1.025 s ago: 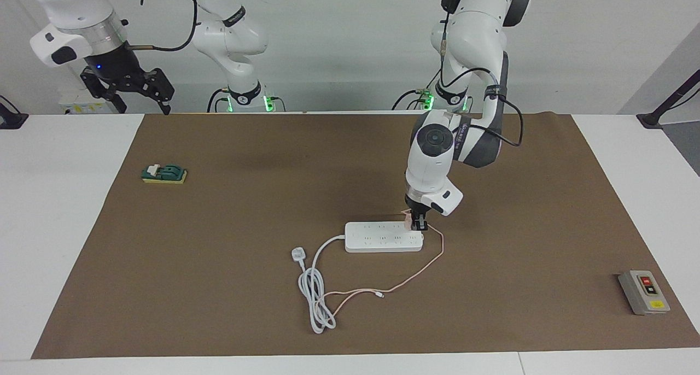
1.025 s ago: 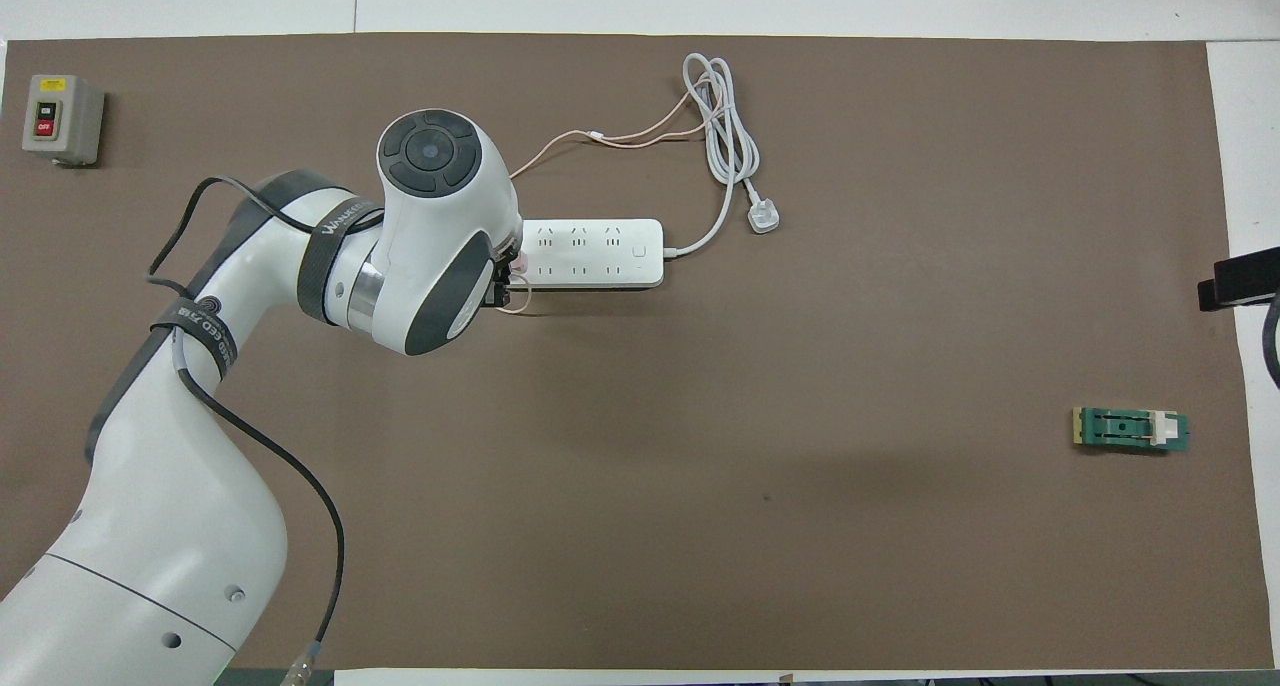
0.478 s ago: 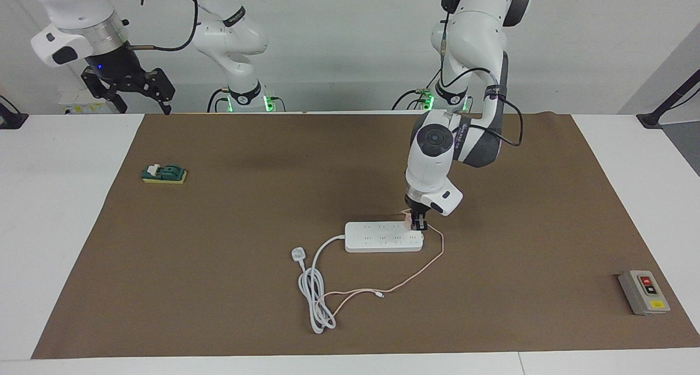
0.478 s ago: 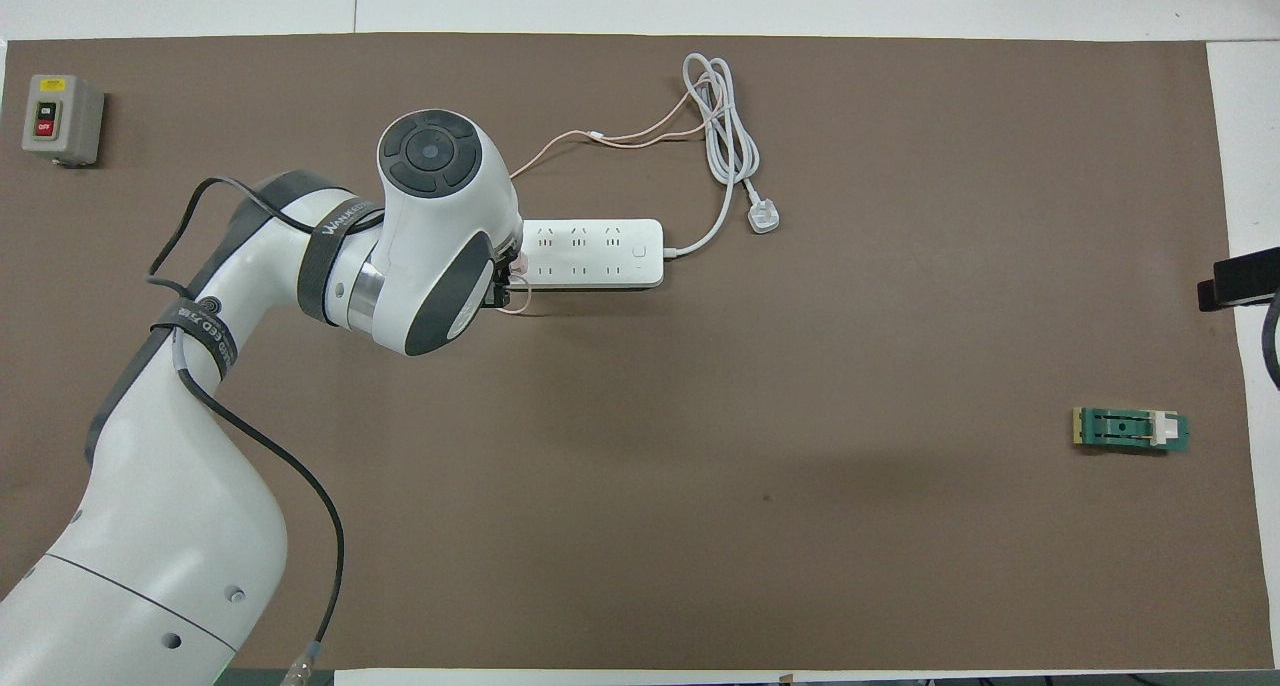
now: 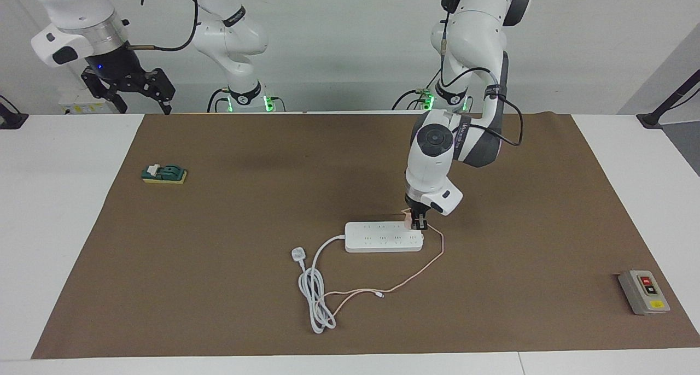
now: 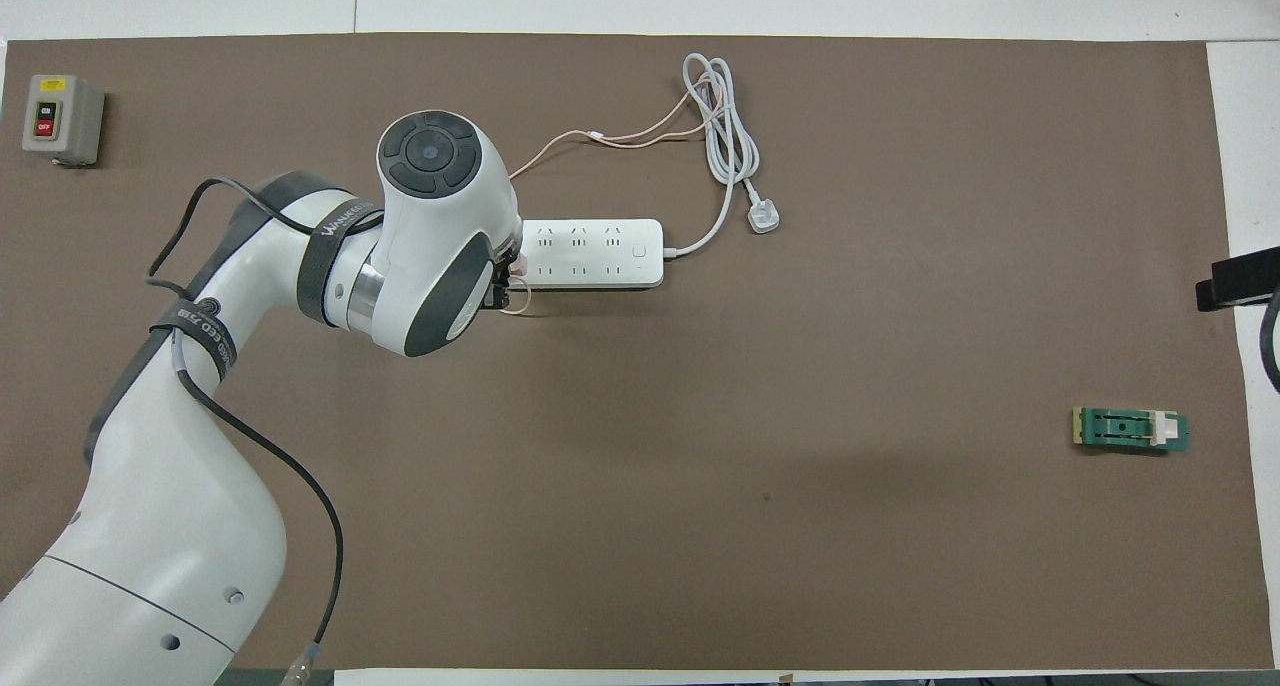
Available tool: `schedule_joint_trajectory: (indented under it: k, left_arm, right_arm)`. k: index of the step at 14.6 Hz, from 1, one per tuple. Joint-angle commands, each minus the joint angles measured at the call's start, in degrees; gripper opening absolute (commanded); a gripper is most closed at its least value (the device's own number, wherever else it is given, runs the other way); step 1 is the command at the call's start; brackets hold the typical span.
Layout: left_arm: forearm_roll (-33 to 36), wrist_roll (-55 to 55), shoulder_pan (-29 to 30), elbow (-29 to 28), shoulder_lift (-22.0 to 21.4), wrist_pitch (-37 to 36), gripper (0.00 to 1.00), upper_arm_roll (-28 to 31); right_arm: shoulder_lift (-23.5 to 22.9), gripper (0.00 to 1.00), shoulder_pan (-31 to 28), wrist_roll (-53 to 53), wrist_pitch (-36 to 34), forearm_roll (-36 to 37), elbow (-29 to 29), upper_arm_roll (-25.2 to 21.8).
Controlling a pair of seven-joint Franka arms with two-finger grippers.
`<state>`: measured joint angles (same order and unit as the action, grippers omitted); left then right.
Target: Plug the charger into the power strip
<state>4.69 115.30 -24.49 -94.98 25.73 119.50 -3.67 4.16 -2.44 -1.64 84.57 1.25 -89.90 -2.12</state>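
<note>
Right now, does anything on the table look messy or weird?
Nothing looks broken or spilled. The left gripper holds the pink charger at one end of the power strip. Its thin cable loops loosely over the mat and across the strip's white cord.

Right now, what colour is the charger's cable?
Pale pink cable, clearest in the facing view.

White jointed arms, black cables, dark hands, green base lights

Site was a robotics lab: two white arms mounted at a white surface [image 5: 65, 211] covered by a brown mat [image 5: 246, 211], against bare white walls.
</note>
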Motion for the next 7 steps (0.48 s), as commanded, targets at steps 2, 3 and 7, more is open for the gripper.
schedule_joint_trajectory:
  k: [2,3,7]
  left_arm:
    - [-1.2,-1.3,0.2,-2.4,-0.1,0.2,0.00,0.1]
    - [-1.2,-1.5,0.2,-2.5,-0.1,0.2,0.00,0.1]
    - [-1.2,-1.8,0.6,-3.7,-0.5,0.6,0.00,0.1]
  right_arm:
    - [1.3,1.00,-0.1,-1.4,0.3,0.5,-1.4,-0.1]
    - [1.3,1.00,0.0,-1.2,0.3,0.5,-1.4,-0.1]
    - [1.3,1.00,0.1,-1.1,0.4,0.5,-1.3,-0.1]
